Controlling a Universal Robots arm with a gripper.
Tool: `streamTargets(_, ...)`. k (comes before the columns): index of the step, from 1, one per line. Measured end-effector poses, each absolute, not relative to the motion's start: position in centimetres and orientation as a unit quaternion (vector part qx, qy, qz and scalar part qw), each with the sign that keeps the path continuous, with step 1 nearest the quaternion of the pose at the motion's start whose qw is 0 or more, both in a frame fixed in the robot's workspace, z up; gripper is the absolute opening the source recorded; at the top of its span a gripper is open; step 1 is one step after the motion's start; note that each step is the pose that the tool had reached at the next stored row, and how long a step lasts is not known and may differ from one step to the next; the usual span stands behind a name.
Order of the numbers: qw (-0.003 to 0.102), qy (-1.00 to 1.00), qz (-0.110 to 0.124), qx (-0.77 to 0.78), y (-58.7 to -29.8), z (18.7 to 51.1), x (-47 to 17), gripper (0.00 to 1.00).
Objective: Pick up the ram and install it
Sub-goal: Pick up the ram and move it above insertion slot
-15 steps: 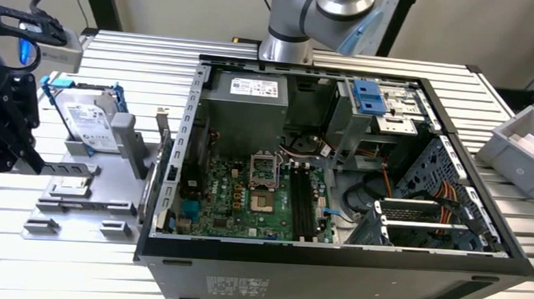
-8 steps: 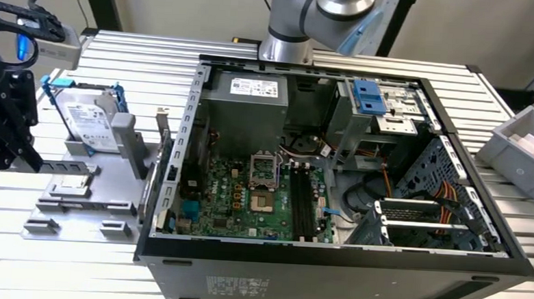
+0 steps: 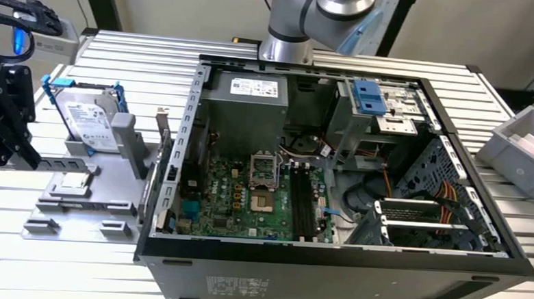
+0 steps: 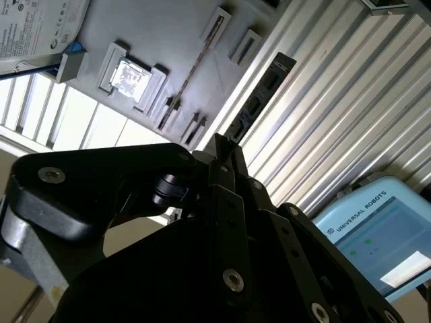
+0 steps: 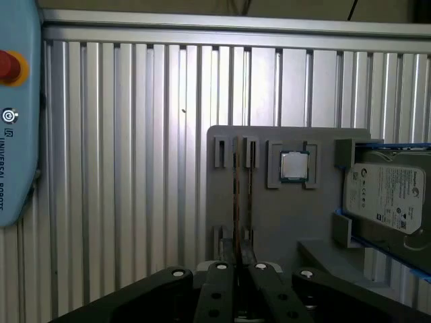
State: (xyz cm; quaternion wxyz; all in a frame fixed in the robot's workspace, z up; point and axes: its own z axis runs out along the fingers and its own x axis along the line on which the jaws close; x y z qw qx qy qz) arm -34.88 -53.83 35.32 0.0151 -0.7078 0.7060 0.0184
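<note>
On the tabletop (image 3: pixel 105 271), the exterior view shows the open case (image 3: pixel 334 263), its slots (image 3: pixel 302 206) bare. In the second wrist view your pincer (image 4: pixel 225 145) hangs closed on a ram (image 4: pixel 193 66) stick. In the first wrist view another ram (image 5: pixel 237 195) stick stands edgewise in its gray holder (image 5: pixel 289 215), probably to offer both faces.

My three cameras
Exterior view looks down on case (image 3: pixel 333 280) and holder (image 3: pixel 102 160); both wrist views look past my gripper (image 5: pixel 237 261) (image 4: pixel 224 145) at that holder (image 5: pixel 296 215) (image 4: pixel 168 40).

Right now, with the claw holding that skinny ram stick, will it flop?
Probably stiff, not floppy: the ram is a flat board sticking straight out from the claw's tips. It looks thin, so it is likely light.
</note>
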Motion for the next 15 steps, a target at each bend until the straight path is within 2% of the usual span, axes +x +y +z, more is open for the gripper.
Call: streamTargets(15, 0.015, 0.706, 0.018, -0.708, -53.8, 36.8, -34.9, 0.0)
